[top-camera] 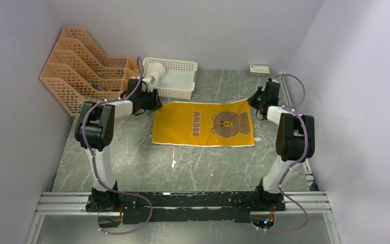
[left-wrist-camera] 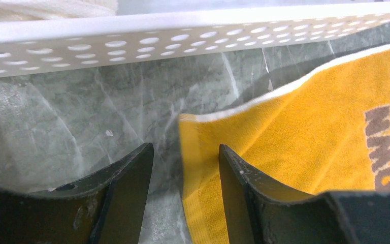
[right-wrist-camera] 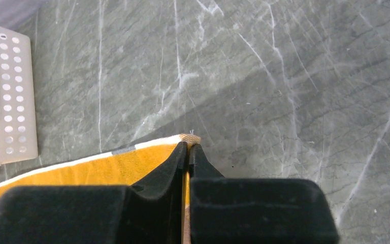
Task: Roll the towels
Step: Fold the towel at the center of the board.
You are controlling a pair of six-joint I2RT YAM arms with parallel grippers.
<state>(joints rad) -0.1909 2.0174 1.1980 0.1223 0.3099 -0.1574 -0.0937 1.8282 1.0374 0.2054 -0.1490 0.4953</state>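
while rt end effector pinches fuzzy yellow towel corner, lt end effector stands open.

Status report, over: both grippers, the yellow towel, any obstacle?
Left gripper open, astride far-left corner of yellow towel. Right gripper shut on far-right corner. Towel flat, not rolled. White basket close behind.

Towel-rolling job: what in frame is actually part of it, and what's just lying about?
Job:
- yellow bear towel, spread flat
- cream towel, rolled up
- right gripper, jaws shut on a far corner of the yellow towel
- left gripper, jaws open at its other far corner

Lying about:
- white lattice basket, holding the cream roll
- peach file racks
- white box
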